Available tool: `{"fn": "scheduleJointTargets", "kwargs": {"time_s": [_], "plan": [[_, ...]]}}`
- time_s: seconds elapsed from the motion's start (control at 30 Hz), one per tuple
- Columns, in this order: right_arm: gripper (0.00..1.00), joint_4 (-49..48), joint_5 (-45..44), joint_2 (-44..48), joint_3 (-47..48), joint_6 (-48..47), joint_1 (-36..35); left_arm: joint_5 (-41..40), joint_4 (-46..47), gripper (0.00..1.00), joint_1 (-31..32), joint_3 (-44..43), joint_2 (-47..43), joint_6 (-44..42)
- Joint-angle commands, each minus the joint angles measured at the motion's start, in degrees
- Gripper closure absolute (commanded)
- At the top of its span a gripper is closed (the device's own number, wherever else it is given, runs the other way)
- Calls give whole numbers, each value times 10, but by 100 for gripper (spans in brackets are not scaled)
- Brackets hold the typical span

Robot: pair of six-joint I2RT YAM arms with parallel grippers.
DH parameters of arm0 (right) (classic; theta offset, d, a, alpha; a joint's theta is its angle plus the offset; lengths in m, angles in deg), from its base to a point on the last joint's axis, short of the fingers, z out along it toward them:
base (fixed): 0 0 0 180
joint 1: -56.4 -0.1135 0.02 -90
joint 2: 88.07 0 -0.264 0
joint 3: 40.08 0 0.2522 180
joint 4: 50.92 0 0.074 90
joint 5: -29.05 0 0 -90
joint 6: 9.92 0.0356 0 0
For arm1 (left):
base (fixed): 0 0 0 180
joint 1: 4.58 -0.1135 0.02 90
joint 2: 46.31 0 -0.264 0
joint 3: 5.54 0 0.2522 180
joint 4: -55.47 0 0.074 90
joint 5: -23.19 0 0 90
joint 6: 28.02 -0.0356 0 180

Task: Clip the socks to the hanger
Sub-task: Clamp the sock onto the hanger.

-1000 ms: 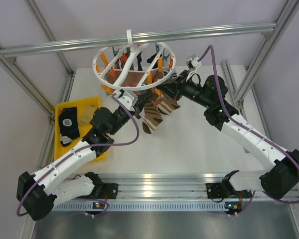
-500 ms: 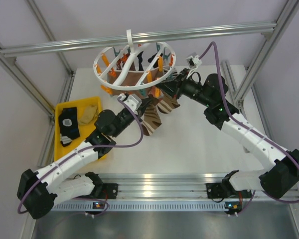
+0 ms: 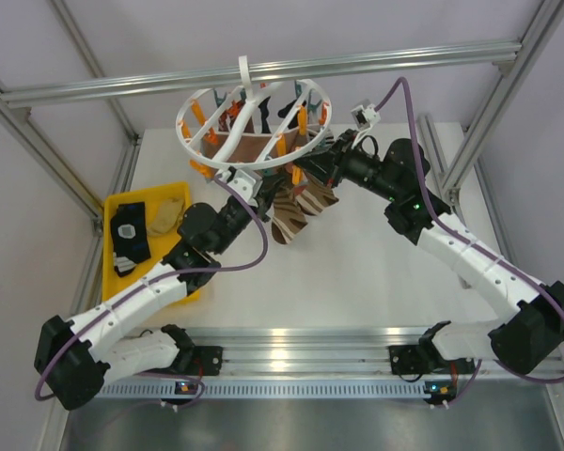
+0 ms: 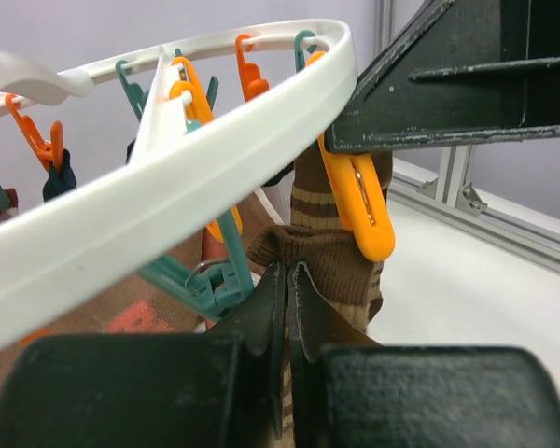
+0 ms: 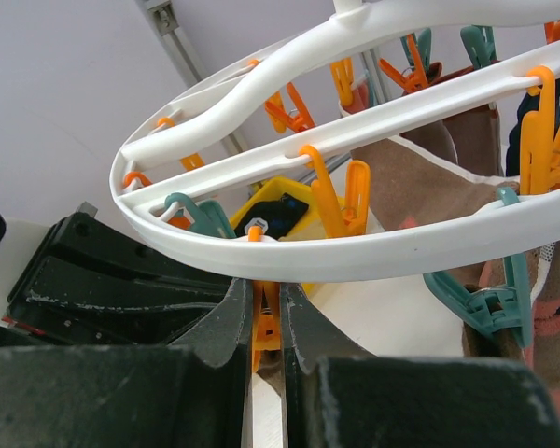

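The white hanger ring (image 3: 254, 127) hangs from the top bar, with orange and teal clips and several socks clipped under it. My left gripper (image 3: 259, 194) is shut on the cuff of a brown-and-cream striped sock (image 3: 288, 222). It holds the cuff (image 4: 331, 261) just below an orange clip (image 4: 359, 201) at the ring's rim (image 4: 168, 177). My right gripper (image 3: 310, 176) is shut on that orange clip (image 5: 266, 327) under the ring (image 5: 355, 252), squeezing it. In the wrist views each gripper's fingertips meet, left (image 4: 287, 280) and right (image 5: 266, 299).
A yellow tray (image 3: 146, 191) at the left holds a black sock (image 3: 130, 235) and a tan sock (image 3: 166, 214). The tray also shows in the right wrist view (image 5: 289, 196). Aluminium frame posts stand on both sides, and a rail runs along the near edge.
My left gripper has hardly moved with the striped sock, keeping the cuff close under the ring beside the orange clip. The right gripper has stayed on the clip.
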Motion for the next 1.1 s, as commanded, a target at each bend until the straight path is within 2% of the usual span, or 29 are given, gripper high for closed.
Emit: {"fn": "scheduleJointTargets", "kwargs": {"time_s": [0.0, 0.73, 0.8, 0.9, 1.07], "plan": [[100, 18, -28, -19, 2, 2, 4, -4, 43, 100, 3, -29, -7, 22], [100, -4, -4, -26, 5, 29, 4, 17, 41, 100, 5, -55, 13, 72], [97, -4, 1, -29, 7, 32, 4, 18, 41, 100, 6, -55, 12, 72], [86, -5, 7, -29, 9, 37, 4, 17, 37, 100, 7, -55, 13, 70], [87, -5, 8, -29, 13, 38, 4, 23, 32, 100, 7, -55, 12, 74]]}}
